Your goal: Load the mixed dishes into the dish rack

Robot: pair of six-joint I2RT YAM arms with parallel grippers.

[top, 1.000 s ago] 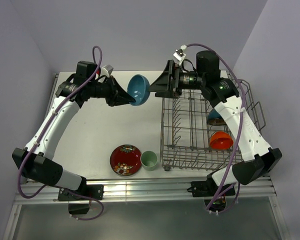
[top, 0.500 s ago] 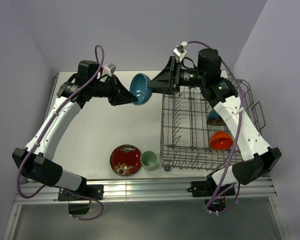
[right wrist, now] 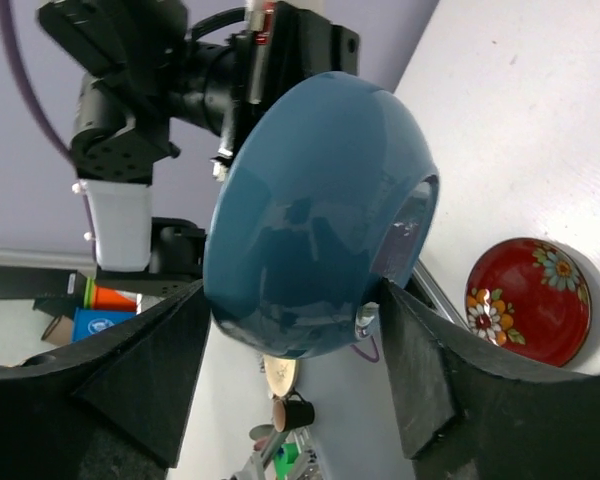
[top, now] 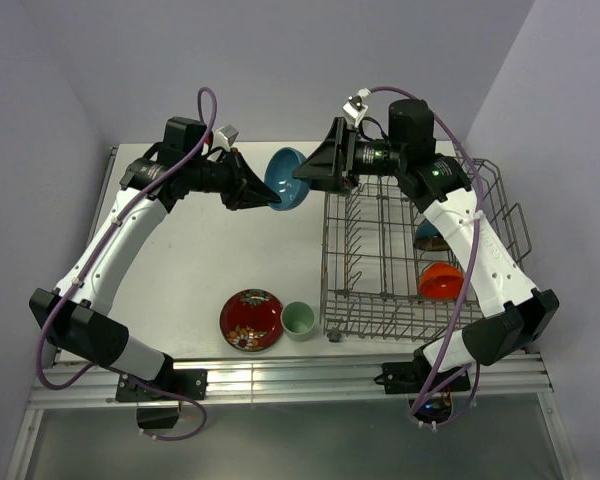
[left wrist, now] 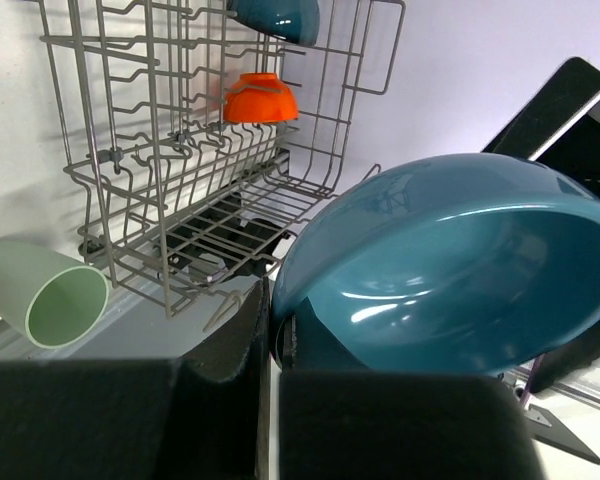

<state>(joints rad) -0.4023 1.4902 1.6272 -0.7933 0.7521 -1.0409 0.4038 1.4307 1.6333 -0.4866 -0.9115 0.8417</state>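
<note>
A blue bowl (top: 285, 178) hangs in the air between my two arms, left of the dish rack (top: 325, 260). My left gripper (top: 272, 200) is shut on its rim (left wrist: 280, 335). My right gripper (right wrist: 298, 290) spans the same bowl (right wrist: 320, 210), one finger against its outer wall and the other against its foot. Inside the rack stand an orange-red bowl (top: 442, 282) and another blue bowl (top: 427, 235). The red patterned plate (top: 251, 320) and the pale green cup (top: 298, 320) sit on the table near the rack's front left corner.
The rack's upright tines (left wrist: 180, 200) stand just right of the held bowl. Purple-grey walls close in the table at the back and both sides. My arms' bases stand on the rail along the near edge.
Both grippers have stayed around the blue bowl. The right jaws have narrowed onto the bowl while the left keeps its grip on the rim.
</note>
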